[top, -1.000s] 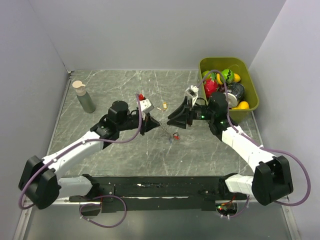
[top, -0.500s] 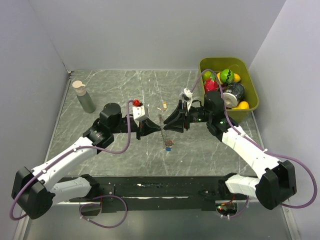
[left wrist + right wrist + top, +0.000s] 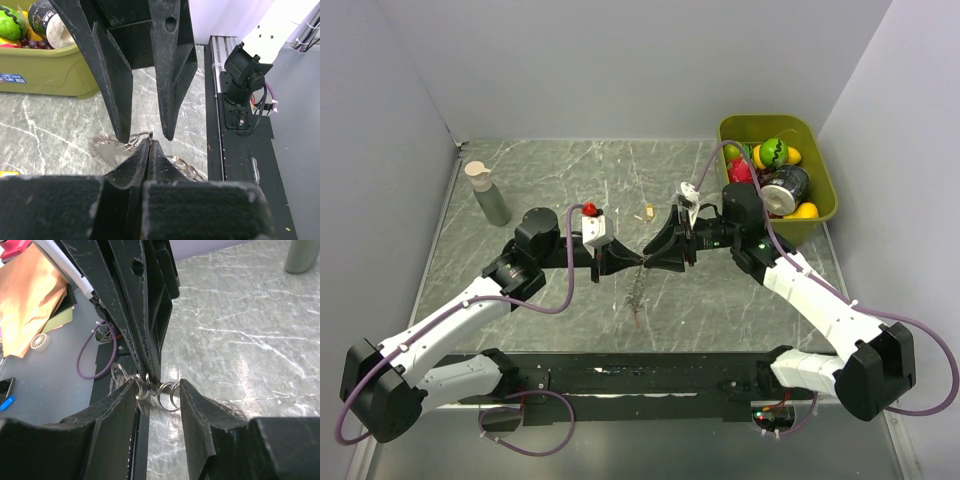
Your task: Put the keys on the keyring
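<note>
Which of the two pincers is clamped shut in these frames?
The left pincer: its jaws meet, pinching the keyring, which dangles below. The right pincer has a clear gap between its jaws.

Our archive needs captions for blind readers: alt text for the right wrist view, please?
The left gripper, shut, pinches small silvery loops of the keyring between the open fingers of the right gripper, above a grey marbled table.

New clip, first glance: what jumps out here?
At mid-table the left gripper and right gripper meet tip to tip. The left pinches the keyring, which trails toward the near edge, and the right's open jaws straddle its rings. A green bin of toy fruit sits in the far right corner.
</note>
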Tool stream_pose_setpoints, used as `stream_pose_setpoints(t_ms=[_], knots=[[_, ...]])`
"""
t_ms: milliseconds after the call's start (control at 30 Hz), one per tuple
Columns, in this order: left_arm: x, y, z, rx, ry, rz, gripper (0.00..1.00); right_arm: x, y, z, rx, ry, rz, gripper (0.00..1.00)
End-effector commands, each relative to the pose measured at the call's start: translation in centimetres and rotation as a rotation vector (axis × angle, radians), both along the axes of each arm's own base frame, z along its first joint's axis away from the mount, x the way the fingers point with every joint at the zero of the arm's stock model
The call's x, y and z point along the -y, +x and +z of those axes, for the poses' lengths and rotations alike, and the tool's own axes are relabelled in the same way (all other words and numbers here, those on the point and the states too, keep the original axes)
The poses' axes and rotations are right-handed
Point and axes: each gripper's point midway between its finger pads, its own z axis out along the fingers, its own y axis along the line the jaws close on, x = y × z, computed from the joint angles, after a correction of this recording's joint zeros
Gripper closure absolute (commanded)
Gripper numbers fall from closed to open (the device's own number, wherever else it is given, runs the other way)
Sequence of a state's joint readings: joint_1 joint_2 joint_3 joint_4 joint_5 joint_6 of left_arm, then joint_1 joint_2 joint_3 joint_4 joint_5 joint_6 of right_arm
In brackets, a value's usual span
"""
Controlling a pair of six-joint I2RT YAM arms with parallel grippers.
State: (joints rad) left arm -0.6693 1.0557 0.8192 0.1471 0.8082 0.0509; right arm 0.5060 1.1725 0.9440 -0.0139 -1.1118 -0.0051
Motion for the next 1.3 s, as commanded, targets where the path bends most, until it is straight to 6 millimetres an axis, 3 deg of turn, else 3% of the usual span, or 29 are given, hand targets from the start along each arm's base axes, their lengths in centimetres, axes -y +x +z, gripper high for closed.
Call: stream_pose_setpoints(t_ms=[0, 100, 133, 300, 733, 1167, 1267], knots=[[0.3, -0.5, 3.5, 0.11, -0.077, -0.04, 0.99, -0.1, -0.7, 2.6, 0.075, 0.037, 0.022, 0.54], [0.3, -0.6, 3.9, 0.111, -0.091, -0.043, 0.99, -0.3, -0.7, 2.3, 0.056, 0.029, 0.029, 0.64], [0.3, -0.7, 4.0, 0.111, -0.095, -0.04, 0.99, -0.3, -0.6, 2.0, 0.047, 0.021, 0.031, 0.74], [0.2, -0.9, 4.7, 0.125, -0.112, -0.04, 0.99, -0.5, -0.3, 1.6, 0.032, 0.005, 0.028, 1.0], [-0.9, 0.4, 5.2, 0.116, -0.134, 0.09, 0.99, -0.2, -0.1, 3.9, 0.097, 0.066, -0.038, 1.0], [-0.7, 0.8, 5.3, 0.088, -0.157, 0.106, 0.99, 0.0, -0.1, 4.2, 0.099, 0.076, -0.054, 1.0], [-0.8, 0.7, 5.4, 0.096, -0.159, 0.111, 0.99, 0.3, -0.1, 4.7, 0.12, 0.087, -0.077, 0.75]])
